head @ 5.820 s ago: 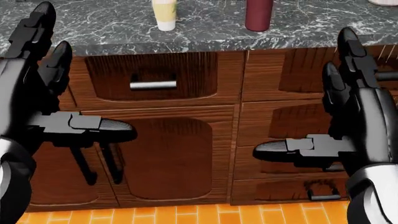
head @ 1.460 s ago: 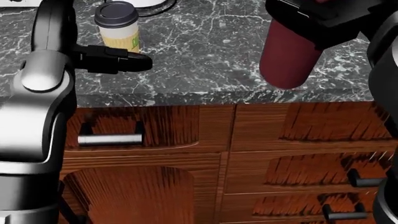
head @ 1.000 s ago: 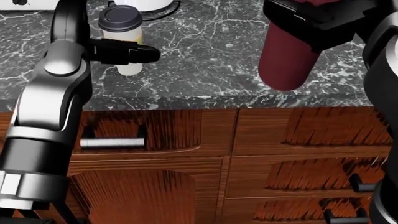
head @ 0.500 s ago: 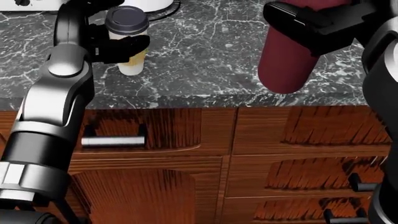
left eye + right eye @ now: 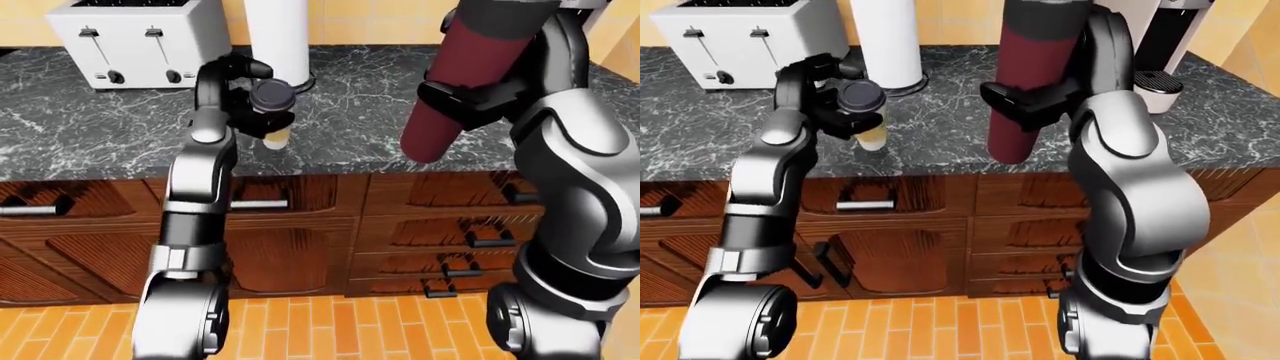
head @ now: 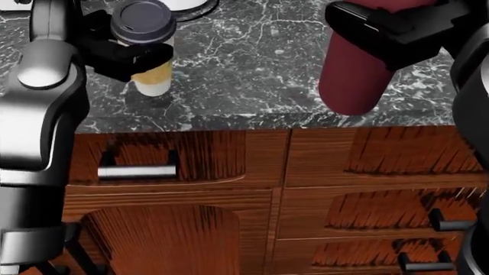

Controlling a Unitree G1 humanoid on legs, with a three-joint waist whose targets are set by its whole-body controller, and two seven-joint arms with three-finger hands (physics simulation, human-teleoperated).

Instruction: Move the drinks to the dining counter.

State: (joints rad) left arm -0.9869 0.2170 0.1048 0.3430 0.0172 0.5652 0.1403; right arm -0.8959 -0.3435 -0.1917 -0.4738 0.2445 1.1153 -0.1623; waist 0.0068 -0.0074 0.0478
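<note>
A paper coffee cup point(image 6: 147, 57) with a dark lid is in my left hand point(image 6: 122, 54), whose fingers close round it. It is tilted and held just above the dark marble counter point(image 6: 245, 86), with its shadow beneath. It also shows in the left-eye view point(image 5: 272, 112). My right hand point(image 6: 386, 31) is shut on a tall maroon bottle point(image 6: 353, 74) and holds it tilted in the air over the counter's near edge. The right-eye view point(image 5: 1025, 82) shows the bottle well above the counter.
A white toaster point(image 5: 135, 45) and a white paper-towel roll point(image 5: 280, 34) stand at the counter's far side. A coffee machine point(image 5: 1165, 45) stands at the right. Wooden drawers with metal handles point(image 6: 137, 171) are below, and an orange tiled floor point(image 5: 330, 330).
My left hand has reached the coffee cup, closed round it and raised it, tilted, off the counter. My right hand keeps holding the maroon bottle up. The view has shifted slightly.
</note>
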